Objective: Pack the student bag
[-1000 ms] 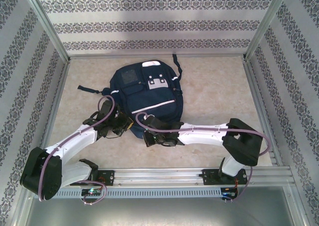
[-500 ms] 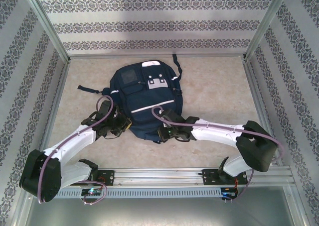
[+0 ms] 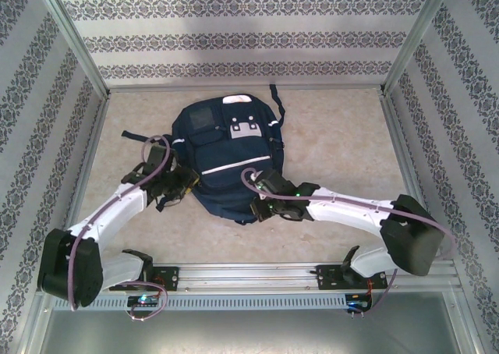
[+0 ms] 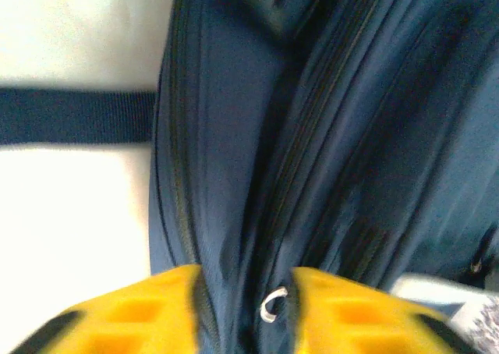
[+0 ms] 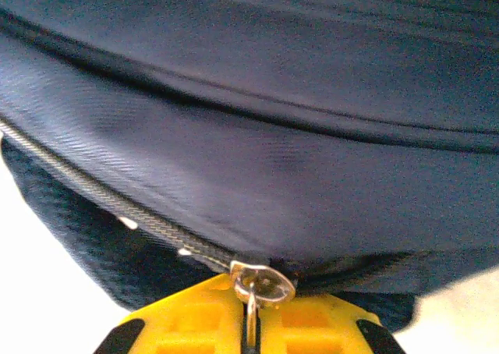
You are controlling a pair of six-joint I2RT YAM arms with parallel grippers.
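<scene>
The student bag (image 3: 230,163) lies flat in the middle of the surface (image 3: 343,143), with its pockets upward. The left claw (image 4: 245,288) is at the bag's left side with its fingers apart. Between them are a blurred fold of navy fabric and a small metal ring (image 4: 271,305); whether the fingers touch the fabric I cannot tell. The right claw (image 5: 251,303), at the bag's near edge, is together on the zipper pull (image 5: 257,282), whose lower end is hidden between the fingers.
</scene>
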